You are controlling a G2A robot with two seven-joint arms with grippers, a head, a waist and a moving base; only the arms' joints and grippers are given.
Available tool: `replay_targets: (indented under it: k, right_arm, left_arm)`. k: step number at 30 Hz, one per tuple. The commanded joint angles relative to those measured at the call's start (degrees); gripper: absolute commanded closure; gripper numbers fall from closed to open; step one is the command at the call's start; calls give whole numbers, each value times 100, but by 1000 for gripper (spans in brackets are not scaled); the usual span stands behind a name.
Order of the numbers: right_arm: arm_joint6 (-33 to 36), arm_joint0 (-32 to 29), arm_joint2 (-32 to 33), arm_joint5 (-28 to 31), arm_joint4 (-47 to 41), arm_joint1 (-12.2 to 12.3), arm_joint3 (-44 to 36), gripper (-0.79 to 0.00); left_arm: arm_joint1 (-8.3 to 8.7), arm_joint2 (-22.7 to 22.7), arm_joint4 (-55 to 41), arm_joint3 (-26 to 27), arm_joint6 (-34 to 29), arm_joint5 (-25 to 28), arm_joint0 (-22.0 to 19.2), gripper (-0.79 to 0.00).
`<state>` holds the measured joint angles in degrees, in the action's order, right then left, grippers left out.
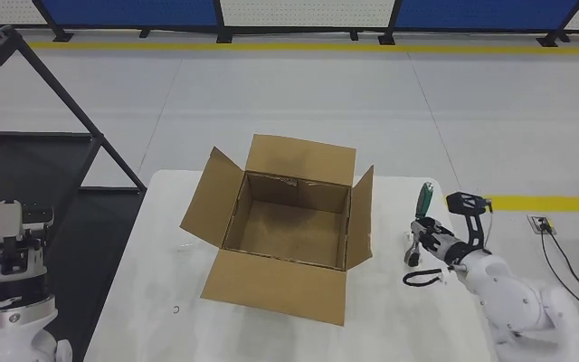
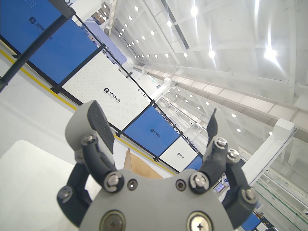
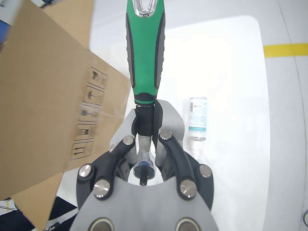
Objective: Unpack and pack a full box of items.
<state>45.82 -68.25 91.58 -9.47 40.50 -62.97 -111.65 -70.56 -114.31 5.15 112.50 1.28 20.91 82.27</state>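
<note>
An open cardboard box (image 1: 289,231) stands mid-table with all its flaps spread, and its inside shows bare brown card. To the right of the box, over the table, my right gripper (image 3: 146,118) is shut on the neck of a ratchet wrench. Its green handle (image 3: 145,49) sticks out past the fingers, and the same handle (image 1: 426,193) points toward the table's far edge. My left gripper (image 2: 156,126) is open and holds nothing. It points up at the ceiling, off the table's left side, where the left arm (image 1: 20,244) stands.
A small clear bottle (image 3: 197,121) lies on the white table (image 3: 228,73) beside my right gripper. The box's right flap (image 3: 48,92) stands close to that gripper. A small ring (image 1: 175,309) lies near the table's front left. A black frame (image 1: 81,136) stands at left.
</note>
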Motion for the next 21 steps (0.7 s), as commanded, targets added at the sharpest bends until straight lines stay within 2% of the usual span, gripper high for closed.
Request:
replay_targets:
  k: [1,3,15,18,21]
  right_arm:
    - [-460,-400,235,111,-4,1,-528,0]
    - [-709,-702,293,205,-53,-7,-825,0]
    - [-709,-702,293,205,-53,-7,-825,0]
    - [-814,-664,186,539,-180,-10,-680,0]
    - [-908,-403,-34,744,187,-1,-1039,0]
  left_arm:
    - [0,0,0,0,0,0,0,-785]
    - [0,0,0,0,0,0,0,-785]
    - [0,0,0,0,0,0,0,-785]
    - [0,0,0,0,0,0,0,-785]
    - [0,0,0,0,0,0,0,-785]
